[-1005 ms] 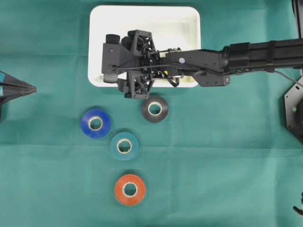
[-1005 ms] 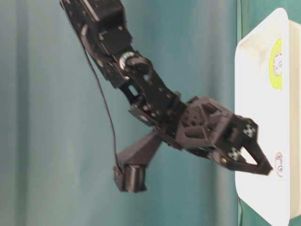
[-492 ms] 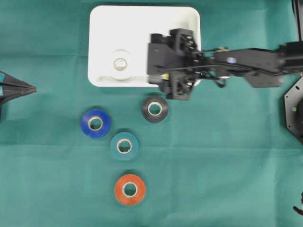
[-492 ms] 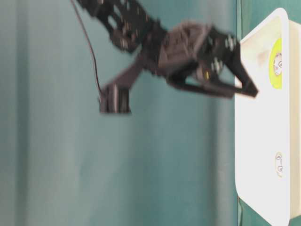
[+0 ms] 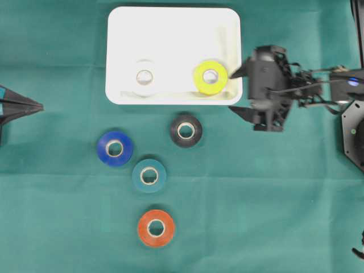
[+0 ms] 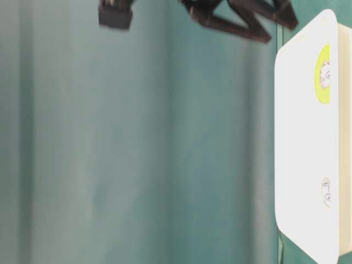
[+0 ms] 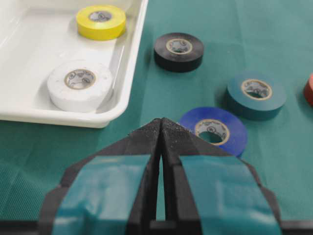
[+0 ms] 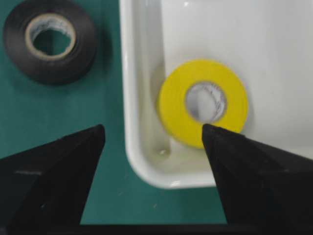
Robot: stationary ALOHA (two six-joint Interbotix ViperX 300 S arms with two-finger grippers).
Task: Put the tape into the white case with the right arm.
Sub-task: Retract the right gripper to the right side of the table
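At the left edge of the bench, my left claw (image 7: 161,147) sits parked with its fingers pressed together. Further right, the white case (image 5: 119,34) holds a white roll (image 5: 144,76) and a yellow roll (image 5: 210,76) along its near wall. Outside it lie the blue roll (image 5: 115,148), teal roll (image 5: 149,175), orange roll (image 5: 156,227) and black roll (image 5: 186,131). Just right of the case, my right claw (image 5: 238,91) is spread and empty. I judge the black roll to be the handiest next pick: I'd come straight down over it, keeping the fingers off the case rim.
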